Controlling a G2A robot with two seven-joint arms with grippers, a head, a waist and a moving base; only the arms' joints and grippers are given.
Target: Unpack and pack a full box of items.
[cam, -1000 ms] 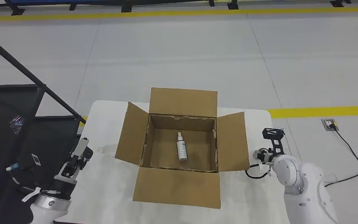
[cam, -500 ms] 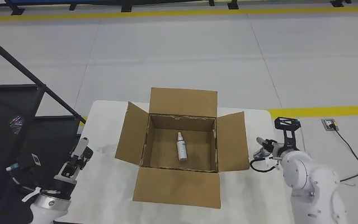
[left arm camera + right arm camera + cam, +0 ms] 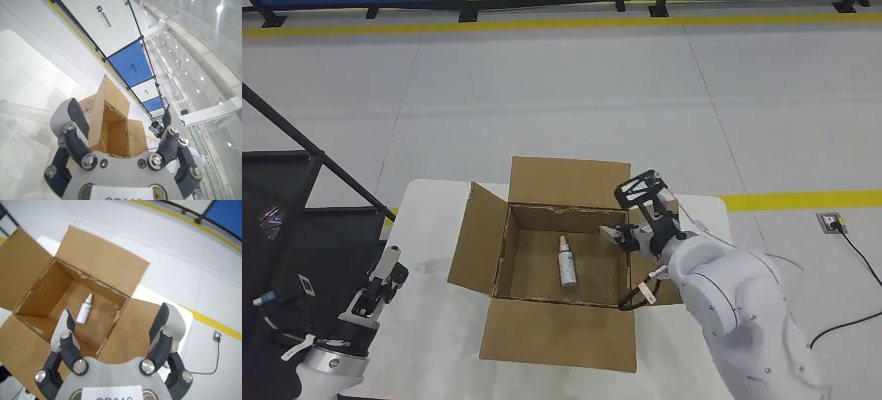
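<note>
Hovering over box (image 3: 102,256) rim — right claw (image 3: 115,309) spread | 1 bottle (image 3: 84,311) flat inside | left claw (image 3: 121,105) spread, aside

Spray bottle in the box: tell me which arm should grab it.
Right, probably. The open right gripper hangs over the rim of the cardboard box near the spray bottle; the left gripper sits well outside it.

We count one cardboard box (image 3: 510,262) with four flaps (image 3: 569,180), one spray bottle (image 3: 567,262), one white worktop (image 3: 432,300), one power socket (image 3: 830,221), and two grasping parts: the left end effector (image 3: 121,113) and the right end effector (image 3: 115,311).
</note>
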